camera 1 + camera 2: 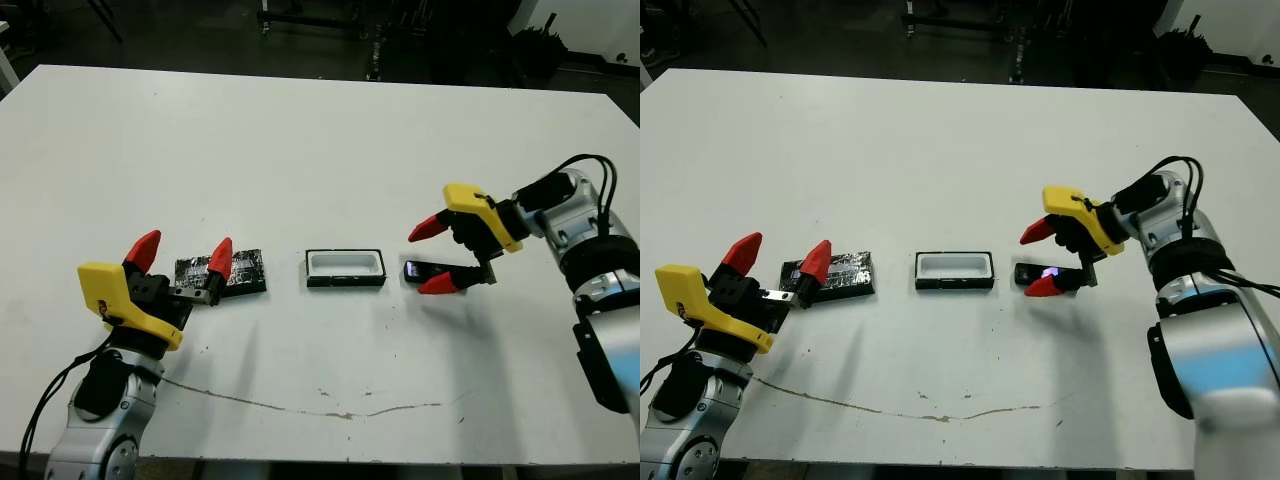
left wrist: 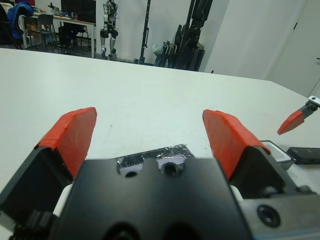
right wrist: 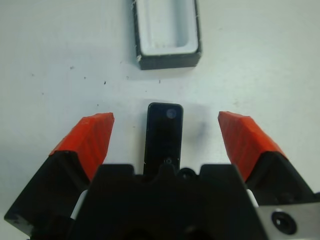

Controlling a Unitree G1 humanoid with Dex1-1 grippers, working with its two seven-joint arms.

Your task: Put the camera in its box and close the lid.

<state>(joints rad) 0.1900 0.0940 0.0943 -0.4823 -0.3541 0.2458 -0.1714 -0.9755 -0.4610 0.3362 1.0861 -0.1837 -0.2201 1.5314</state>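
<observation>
Right hand [image 1: 433, 256] at centre right of the head view, spread wide, one red finger above the camera [image 1: 432, 270] and one below, clamped on nothing. Camera flat on the surface [image 1: 320, 140], squarely in the gap between the fingers in the right wrist view [image 3: 163, 137], long axis pointing straight at the box [image 3: 166, 30] beyond. Fingers not seen touching it (contact cannot be ruled out at the lower tip, which overlaps the camera's edge in the head view). Probably lined up this way so that a simple squeeze would catch the narrow sides, with a short carry to the box afterwards.

Box just left of the camera, at centre frame, open side up, white lining bare, nothing inside. Close by but not touching the camera.

Left hand [image 1: 183, 259] at lower left, also fully open and empty, fingers poised over the lid [image 1: 225, 272]. Lid flat on the surface, crinkly top up, left of the box and apart from it. From the left wrist view, lid [image 2: 155, 155] partly hidden behind the hand's black body, between the two red fingers. Likely waiting there (lid needed only once the camera is seated).

Nothing lifted yet; camera out of the box, lid off.
</observation>
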